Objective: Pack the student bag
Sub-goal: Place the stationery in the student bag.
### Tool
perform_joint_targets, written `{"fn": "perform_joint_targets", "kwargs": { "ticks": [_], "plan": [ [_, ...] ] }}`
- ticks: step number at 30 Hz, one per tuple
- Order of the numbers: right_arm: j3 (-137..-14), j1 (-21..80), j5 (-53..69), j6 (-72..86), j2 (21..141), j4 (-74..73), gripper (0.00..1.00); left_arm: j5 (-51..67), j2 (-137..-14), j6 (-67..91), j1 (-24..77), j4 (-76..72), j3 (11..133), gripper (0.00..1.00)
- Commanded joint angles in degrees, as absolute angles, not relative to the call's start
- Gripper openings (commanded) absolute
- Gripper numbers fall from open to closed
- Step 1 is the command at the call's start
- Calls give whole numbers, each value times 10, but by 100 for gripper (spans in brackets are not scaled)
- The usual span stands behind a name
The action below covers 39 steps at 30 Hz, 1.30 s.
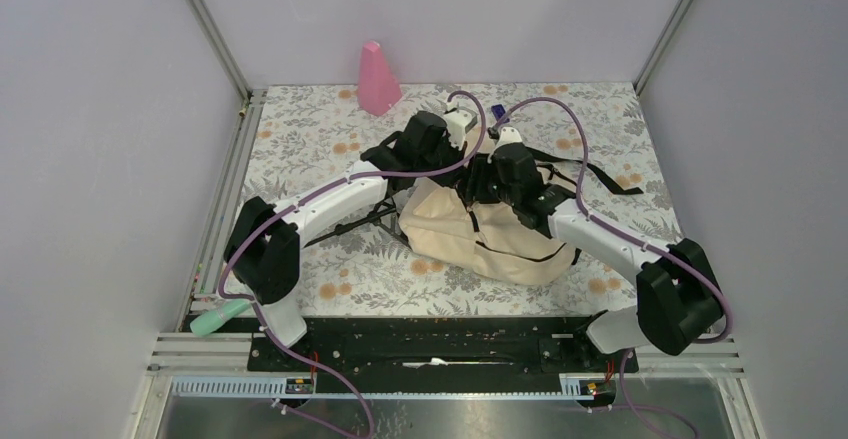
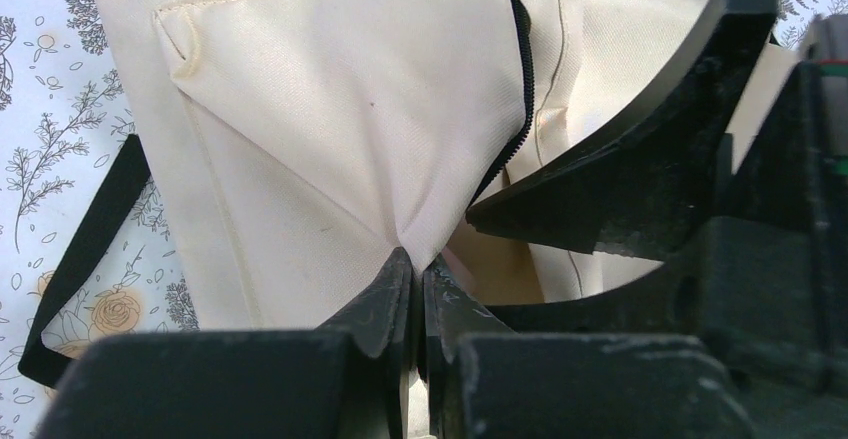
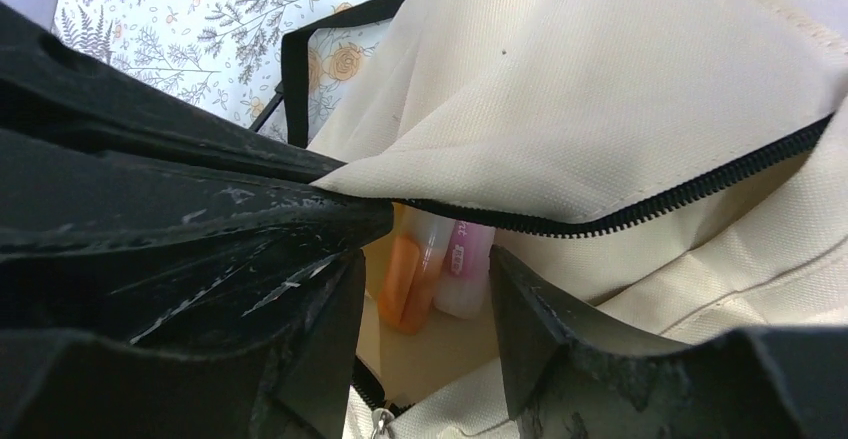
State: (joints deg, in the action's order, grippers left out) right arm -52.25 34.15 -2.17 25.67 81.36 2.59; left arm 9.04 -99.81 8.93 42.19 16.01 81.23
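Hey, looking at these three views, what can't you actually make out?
- Top view: the arms cover the opening of the student bag.
- Right wrist view: bag flap and right hand cut off the orange tube and pink tube; label unreadable.
- Left wrist view: fabric pinched in the left hand hides the interior.

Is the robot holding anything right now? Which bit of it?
The left end effector pinches a fold of cream fabric on the student bag, beside its zipper opening. The right end effector is open at that opening, gripping nothing.
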Motion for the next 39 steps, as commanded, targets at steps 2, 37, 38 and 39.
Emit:
{"fn": "perform_joint_targets", "kwargs": {
  "ticks": [2, 37, 38, 39],
  "plan": [
    [-526, 349, -39, 232, 769, 47, 56, 113, -949, 94, 428, 140, 820, 0],
    [-454, 409, 48, 211, 577, -191, 50, 105, -909, 51, 467, 117, 798, 76],
    [-456, 413, 41, 209, 580, -192, 50, 96, -900, 51, 467, 114, 795, 81],
    [-456, 417, 32, 208, 583, -192, 50, 86, -892, 53, 467, 112, 791, 85]
  ]
}}
